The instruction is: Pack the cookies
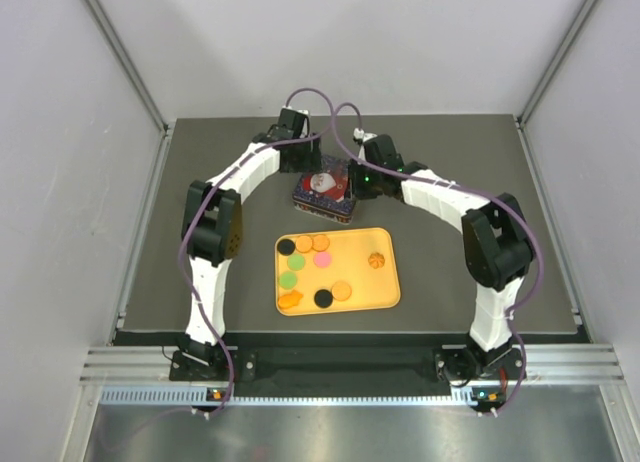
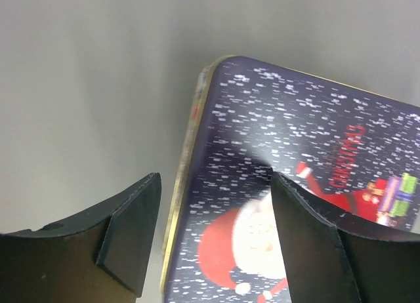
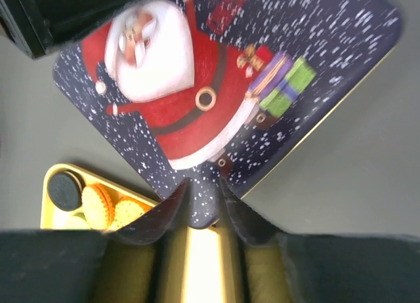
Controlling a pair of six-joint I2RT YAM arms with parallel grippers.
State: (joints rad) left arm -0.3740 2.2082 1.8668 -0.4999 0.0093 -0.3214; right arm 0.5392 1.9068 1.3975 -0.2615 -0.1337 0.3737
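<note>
While holding the right gripper empty above the tin lid's right corner, jaws nearly together, treat lid removal as the step in hand. Next, close the left gripper [image 2: 213,211], set wide astride the lid's far left edge and holding nothing, then lift level. Locate cookies [image 1: 322,260] flat on yellow tray [image 1: 360,244], near of tin lid: round discs, faces up, no long axis.

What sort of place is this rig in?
Probably a lab robot cell: plain grey panel walls around a dark table, an aluminium mounting rail, only a yellow tray of cookies and a Christmas tin as props.
</note>
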